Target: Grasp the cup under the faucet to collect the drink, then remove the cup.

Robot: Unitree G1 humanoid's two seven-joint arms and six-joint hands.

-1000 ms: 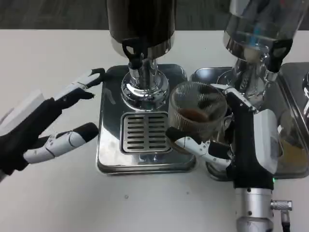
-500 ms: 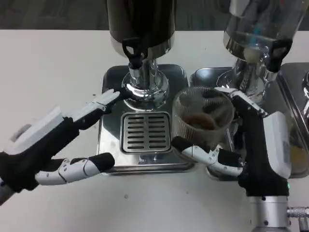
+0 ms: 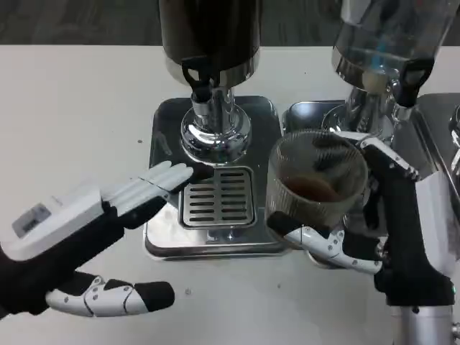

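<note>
— Pulling away, is it? Where's the cup (image 3: 317,188) now?

— Clear of the dark dispenser's faucet (image 3: 200,80). A second ago it sat close beside the drip grate (image 3: 217,197); now it has come further right and toward the robot, over the gap between the two steel trays. The right hand (image 3: 374,230) grips it, fingers wrapped round the ribbed wall

— Anything in it?

— A little brown drink at the bottom, so I judge the collecting done and the removal under way

— And the other hand?

— The left hand (image 3: 86,248) has swung in from the left, fingers spread and holding nothing, its tips now near the grate's left edge. It hovers over the white surface (image 3: 79,100); what remains is setting the cup down upright
</note>
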